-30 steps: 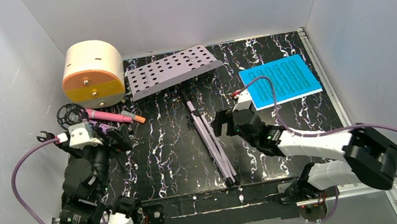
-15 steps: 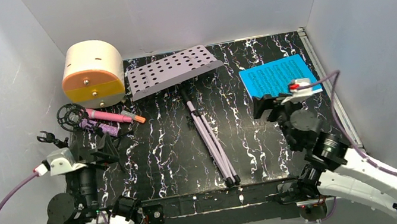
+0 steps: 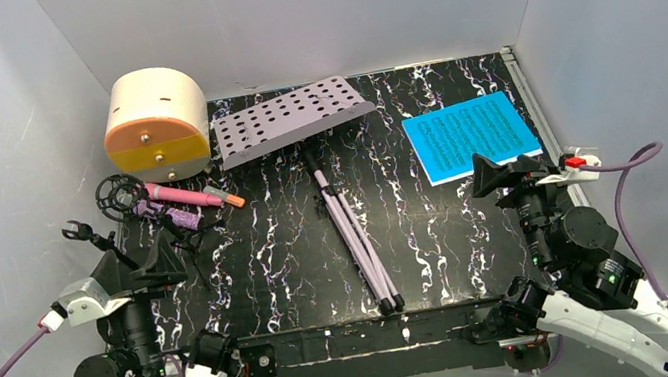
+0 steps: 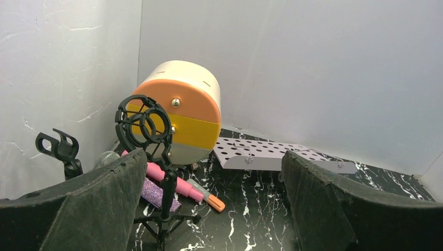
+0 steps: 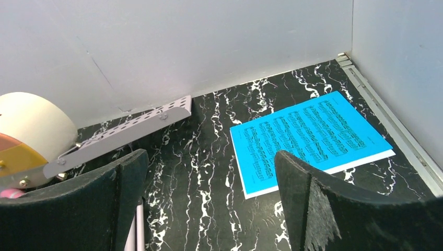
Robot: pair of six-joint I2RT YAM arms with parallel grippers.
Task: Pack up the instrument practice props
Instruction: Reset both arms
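Both claws hang released and empty at the near edge, the left claw (image 3: 141,261) at 8 o'clock and the right claw (image 3: 508,176) at 4 o'clock. I judge that packing has not begun and the next move calls for reaching out to one prop. The lilac stand (image 3: 290,117) lies from centre to 12 o'clock with legs folded, the blue sheet music (image 3: 469,135) lies flat on the surface (image 3: 279,248) at 2 o'clock, and at 10 o'clock the pink mic (image 3: 181,194) and purple mic (image 3: 167,215) lie beside the upright ring mount (image 3: 116,193), before a round case (image 3: 155,124).
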